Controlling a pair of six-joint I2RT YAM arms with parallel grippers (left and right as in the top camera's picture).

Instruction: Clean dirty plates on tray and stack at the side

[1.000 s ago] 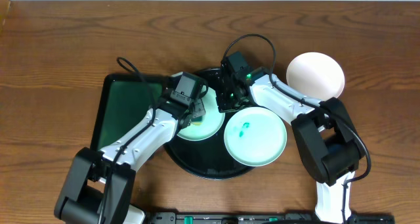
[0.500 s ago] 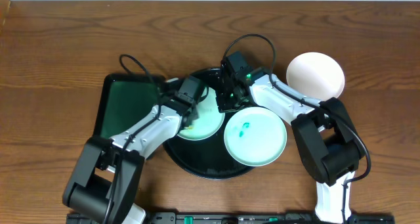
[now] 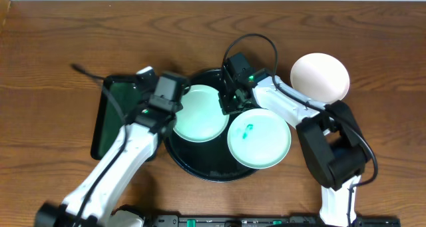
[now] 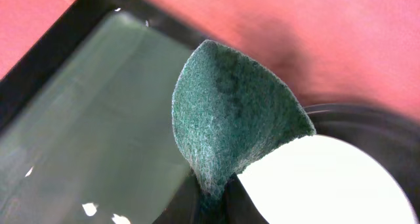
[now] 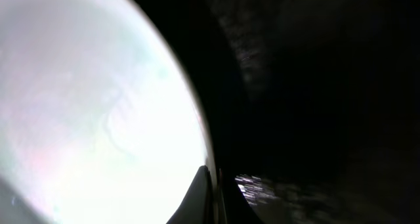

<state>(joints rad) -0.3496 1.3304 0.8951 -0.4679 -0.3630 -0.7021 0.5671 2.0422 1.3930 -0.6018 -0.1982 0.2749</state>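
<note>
The round black tray point(image 3: 200, 166) holds two plates. The left plate point(image 3: 197, 114) looks free of smears. The right plate point(image 3: 259, 138) has a small teal smear. A third plate point(image 3: 320, 76) lies on the table at the right. My right gripper point(image 3: 225, 106) is shut on the left plate's rim, as the right wrist view shows point(image 5: 211, 188), with the plate point(image 5: 85, 106) bright at the left. My left gripper point(image 3: 166, 102) is shut on a green scrub pad point(image 4: 230, 125). It hovers between the plate point(image 4: 328, 184) and the green tray.
A rectangular dark green tray point(image 3: 123, 114) lies left of the black tray and also fills the left of the left wrist view point(image 4: 92, 119). Brown wooden table point(image 3: 66, 47) lies all around. Both arms and their cables crowd over the black tray.
My left gripper has swung left with the scrub pad, off the left plate to the green tray's edge. The plate is now uncovered. The right gripper has not moved.
</note>
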